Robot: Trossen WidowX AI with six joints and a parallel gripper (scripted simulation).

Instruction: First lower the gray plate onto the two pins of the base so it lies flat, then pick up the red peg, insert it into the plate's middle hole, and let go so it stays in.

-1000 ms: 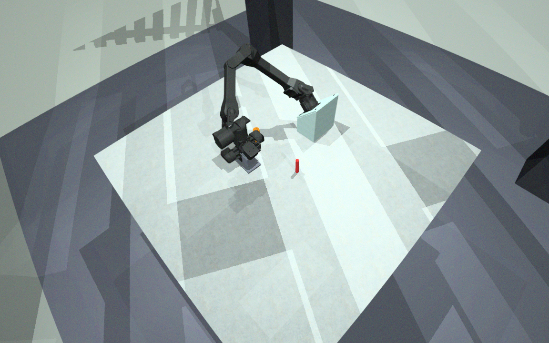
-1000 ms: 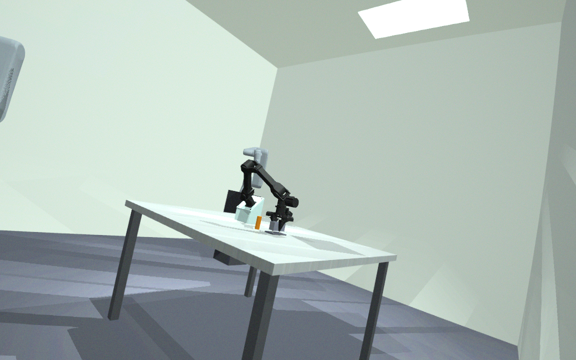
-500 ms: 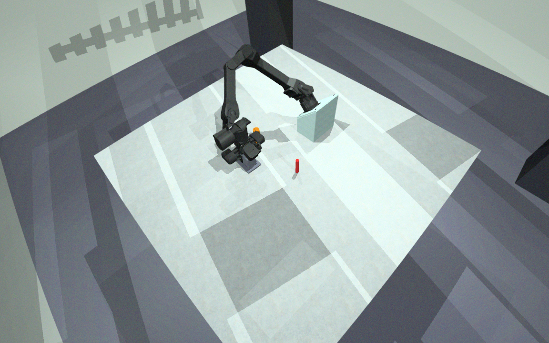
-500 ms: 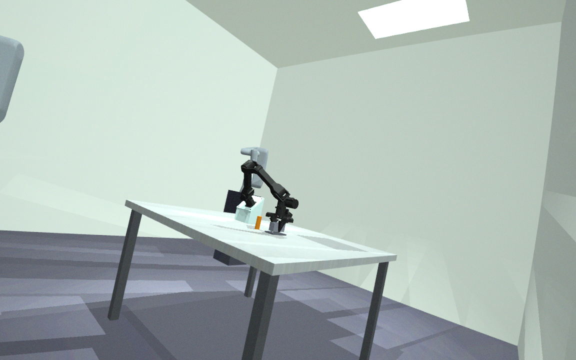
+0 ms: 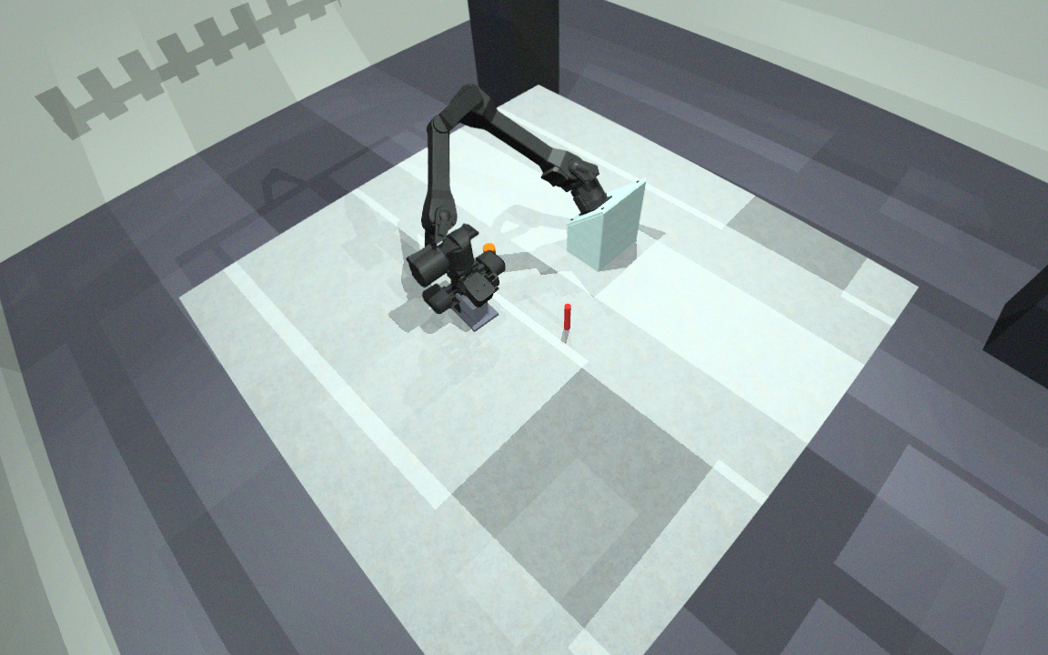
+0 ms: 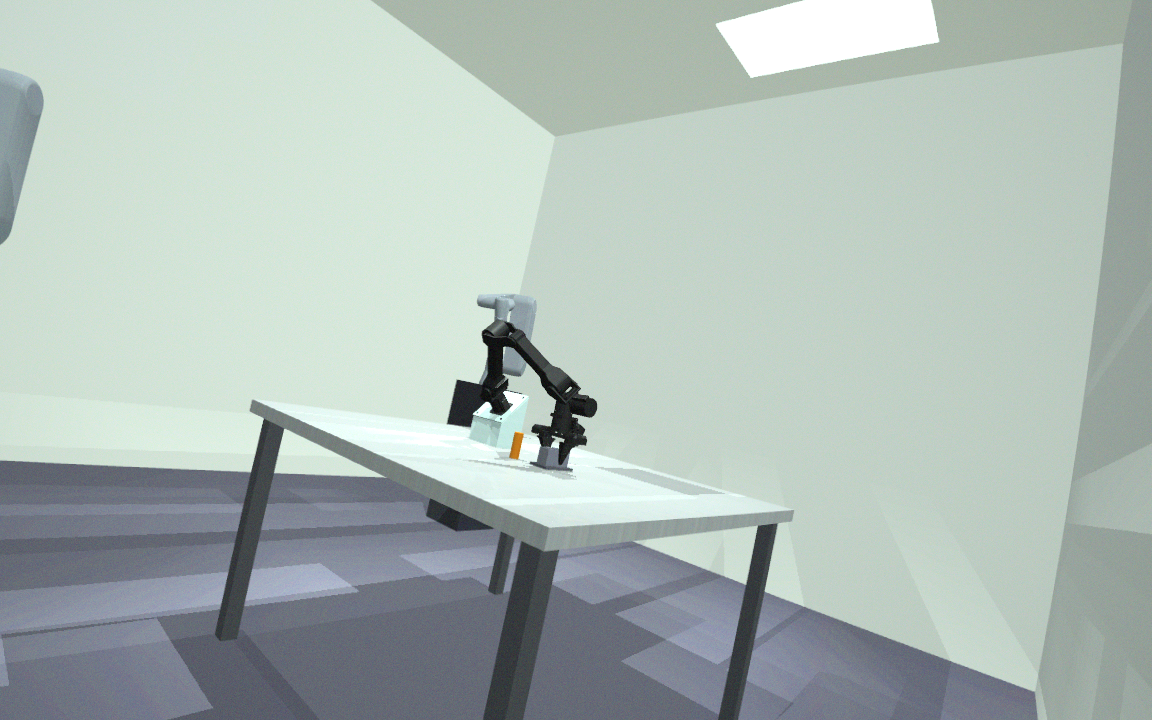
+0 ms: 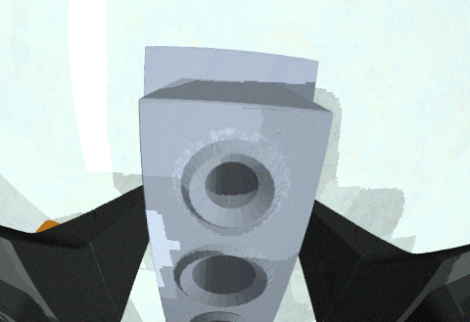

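Note:
The gray plate [image 5: 472, 307] [image 6: 550, 457] [image 7: 289, 136], a thick block with a row of round holes, sits over the base [image 5: 482, 321] [image 6: 539, 465] [image 7: 196, 63] and looks level. The base sticks out past its end. Its pins do not show clearly, and whether the plate is fully down I cannot tell. My gripper [image 5: 468, 297] [image 6: 556, 450] [image 7: 225, 197] is closed on the plate, with its fingers pressed against both sides. The red peg [image 5: 567, 317] stands upright on the table, right of the base in the top view; it is hidden in the exterior view.
An orange block [image 5: 488, 246] [image 6: 516, 445] [image 7: 48, 225] stands beside my gripper. A pale teal box [image 5: 619, 230] [image 6: 487, 430] with a sloped top stands under the arm's other end, behind the pegs. All stand on a white table [image 5: 332, 342] [image 6: 437, 474].

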